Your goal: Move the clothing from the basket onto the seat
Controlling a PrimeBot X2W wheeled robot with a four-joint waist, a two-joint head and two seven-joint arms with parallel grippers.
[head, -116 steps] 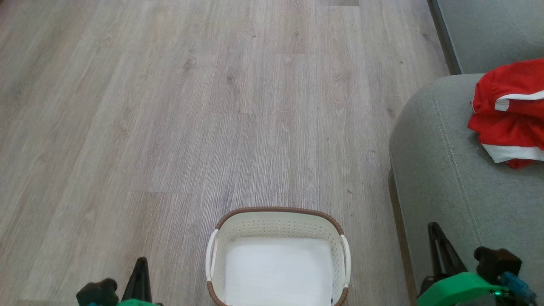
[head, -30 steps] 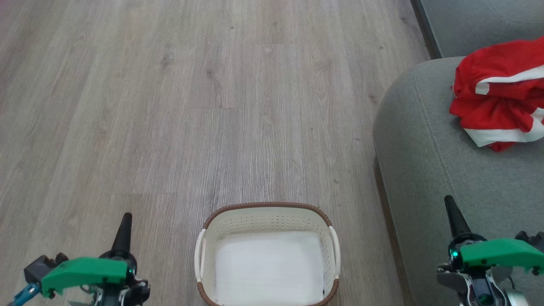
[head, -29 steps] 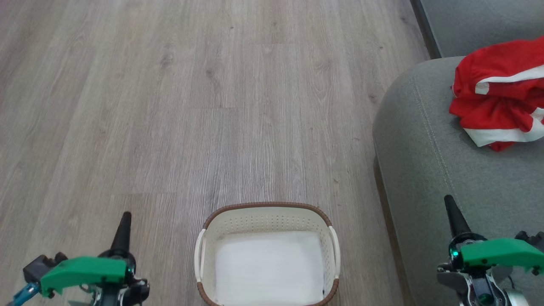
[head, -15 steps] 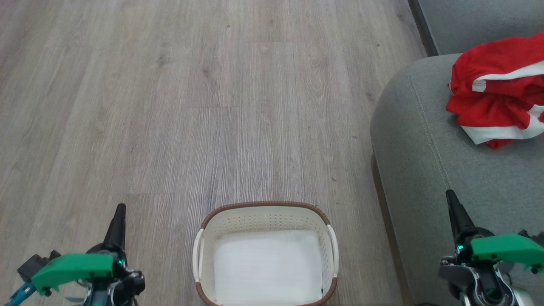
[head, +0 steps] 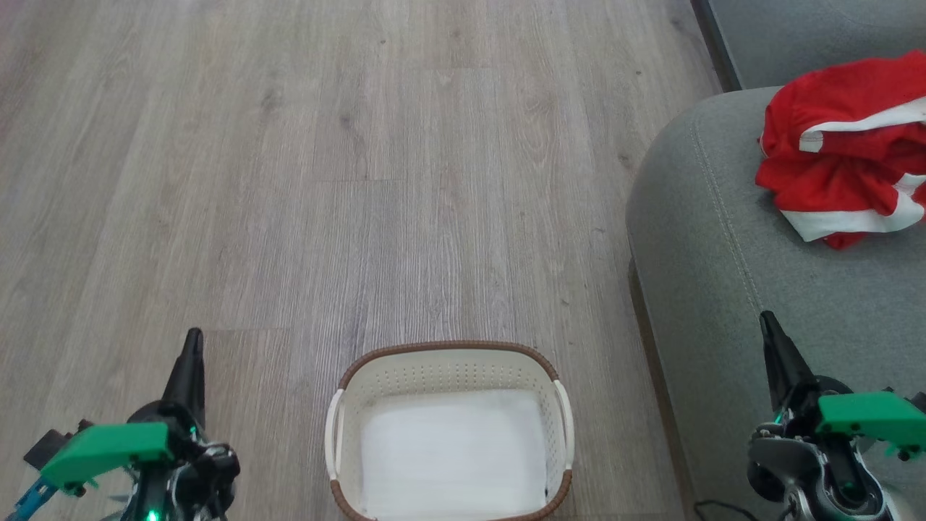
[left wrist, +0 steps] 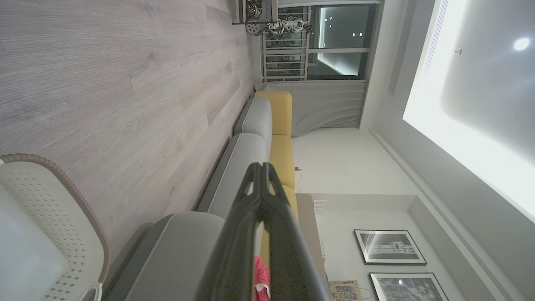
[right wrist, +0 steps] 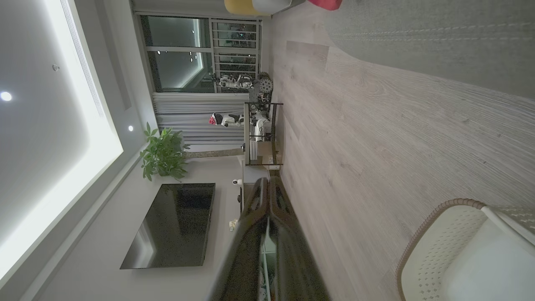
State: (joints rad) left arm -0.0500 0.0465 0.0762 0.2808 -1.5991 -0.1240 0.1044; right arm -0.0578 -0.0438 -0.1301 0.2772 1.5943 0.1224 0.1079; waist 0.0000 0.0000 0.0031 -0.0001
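**On the seat: red clothing in a heap, both tools closed**

On the seat (head: 723,289), toward its far right side, the clothing (head: 839,145) lies crumpled. It is a red heap with white bands showing, and it runs off the right edge of the head view.

The basket (head: 448,349) stands on the wood floor (head: 362,181), left of the seat's rounded edge and apart from it. Its flat white base is in full view.

Left tool (head: 190,354): over the floor, left of the basket, pointing forward. In the left wrist view its fingers (left wrist: 242,225) meet at the tips with nothing held between them.

Right tool (head: 772,333): over the near part of the seat, well apart from the clothing. In the right wrist view its fingers (right wrist: 250,234) are likewise pressed together (nothing gripped).
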